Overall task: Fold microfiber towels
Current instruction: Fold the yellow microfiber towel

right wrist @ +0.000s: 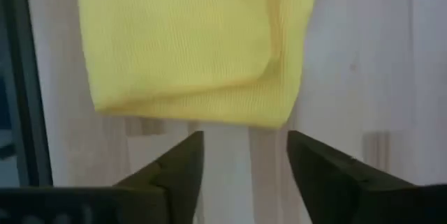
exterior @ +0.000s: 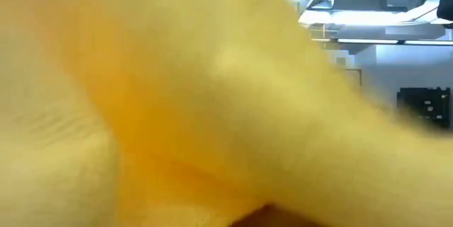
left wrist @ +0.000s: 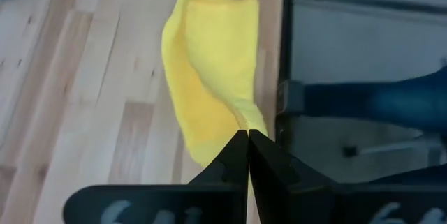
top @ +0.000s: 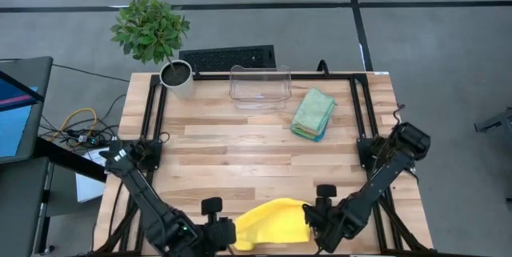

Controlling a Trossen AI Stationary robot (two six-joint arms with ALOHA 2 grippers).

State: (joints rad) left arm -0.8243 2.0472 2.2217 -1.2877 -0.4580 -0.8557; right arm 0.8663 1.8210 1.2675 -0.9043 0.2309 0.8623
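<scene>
Across the wooden desk (top: 264,141), everything can be placed from the clear plastic bin (top: 259,86), which stands at the far edge near the middle. Beside the bin on its left, at the desk's far corner, stands a potted plant (top: 152,34) in a pale pot. Well away from the bin, at the near edge, the yellow towel (top: 272,223) lies partly folded over itself, one layer lapping onto another, and it fills almost the whole low view. Just to the right of the bin sits a small stack of folded towels (top: 313,114), pale green on top with yellow and blue edges showing beneath. At the yellow towel's left corner, the left gripper (left wrist: 248,139) is clenched tight on a pinch of the cloth. Beside the towel's right edge, the right gripper (right wrist: 244,155) hangs released, fingers spread above bare wood and apart from the cloth.
</scene>
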